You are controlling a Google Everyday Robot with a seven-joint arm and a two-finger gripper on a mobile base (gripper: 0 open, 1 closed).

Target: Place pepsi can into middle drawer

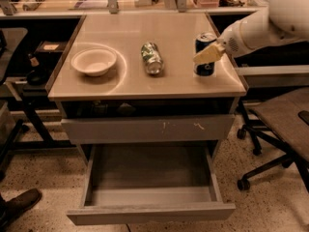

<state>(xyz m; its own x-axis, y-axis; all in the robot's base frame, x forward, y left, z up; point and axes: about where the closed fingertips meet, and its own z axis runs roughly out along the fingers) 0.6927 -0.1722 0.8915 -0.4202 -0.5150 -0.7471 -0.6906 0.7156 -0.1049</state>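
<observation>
The pepsi can (204, 67), dark blue with a silver top, is upright just above the right side of the cabinet top. My gripper (209, 53) reaches in from the right on a white arm and sits right at the can, covering part of its front. The can is held just above the surface. The middle drawer (150, 211), grey with a plain front, is pulled out wide below, and its inner tray (149, 170) holds nothing. It lies well below and to the left of the gripper.
A green-and-silver can (151, 58) lies on its side mid-top. A white bowl (93, 61) sits at the left. A closed drawer front with white scuff marks (149, 128) is above the open drawer. An office chair (280, 124) stands at the right, a shoe (19, 204) at the lower left.
</observation>
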